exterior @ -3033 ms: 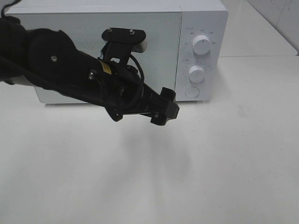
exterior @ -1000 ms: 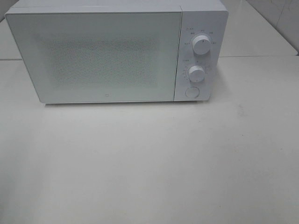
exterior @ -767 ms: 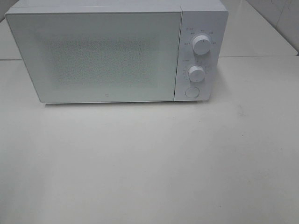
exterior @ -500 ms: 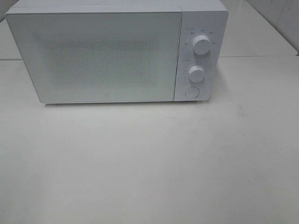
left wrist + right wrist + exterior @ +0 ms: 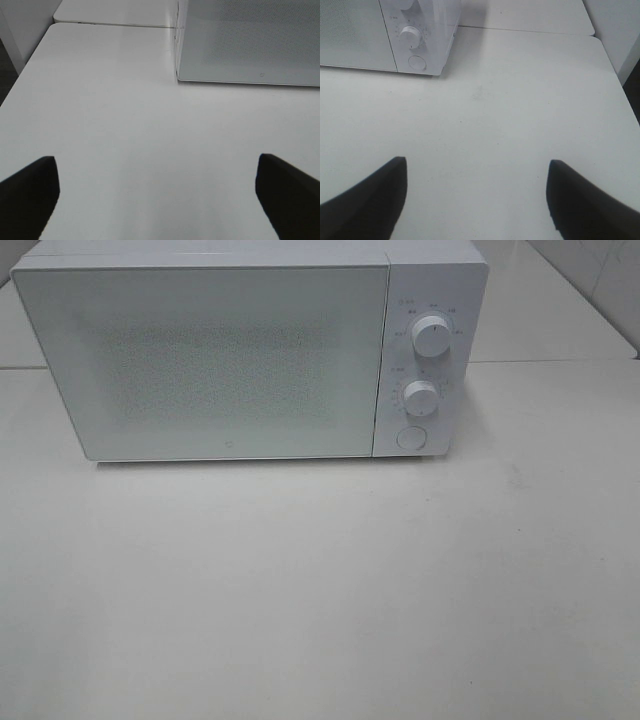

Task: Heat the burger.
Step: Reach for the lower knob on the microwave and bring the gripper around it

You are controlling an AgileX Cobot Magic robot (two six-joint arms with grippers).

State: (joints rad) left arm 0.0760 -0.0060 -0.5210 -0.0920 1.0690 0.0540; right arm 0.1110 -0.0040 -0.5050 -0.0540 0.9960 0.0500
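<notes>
- At the back of the pale surface (image 5: 320,590) in the exterior high view, a white microwave (image 5: 250,350) is sitting with its door (image 5: 210,360) shut flush. Its upper knob (image 5: 432,336), lower knob (image 5: 421,398) and round button (image 5: 411,437) are facing forward.
  - The burger is not showing anywhere. Whether it is lying behind the frosted door cannot be told.
  - Going by the task alone, it is probably light, soft and loosely stacked, with layers ready to slide. A gentle hold low across the bun's sides seems safer than a hard squeeze.
  - Neither arm is appearing here, whereas three seconds ago the left arm was stretching across the door toward the controls.
- Below the left wrist camera, the left gripper (image 5: 155,167) is hanging spread wide over bare surface and holding nothing. The door's lower corner is lying ahead of it.
- Below the right wrist camera, the right gripper (image 5: 476,165) is likewise hanging spread and empty. The knob and button are sitting well ahead of it.
</notes>
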